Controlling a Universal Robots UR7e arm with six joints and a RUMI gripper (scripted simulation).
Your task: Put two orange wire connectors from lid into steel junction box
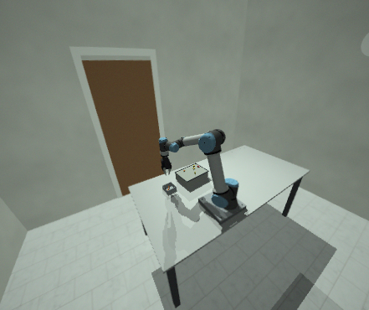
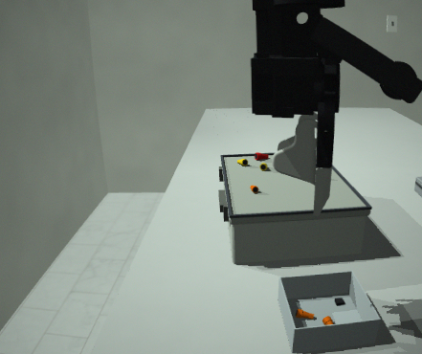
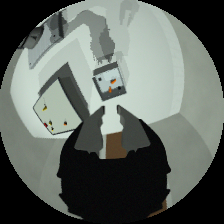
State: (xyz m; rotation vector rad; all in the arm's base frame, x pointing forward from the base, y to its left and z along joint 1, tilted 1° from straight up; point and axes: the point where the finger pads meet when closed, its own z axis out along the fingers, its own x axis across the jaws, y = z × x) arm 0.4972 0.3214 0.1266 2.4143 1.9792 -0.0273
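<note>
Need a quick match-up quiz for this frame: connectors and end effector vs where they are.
Things:
1. red connector
2. lone orange connector
3. two orange connectors
4. end effector

Places/states:
A. inside the steel junction box
B. raised above the table, nothing between its fingers
C. at the far edge of the tool case lid, next to the yellow ones
D. on the lid, nearer than the others there

Pairs: 1-C, 2-D, 3-A, 4-B
</note>
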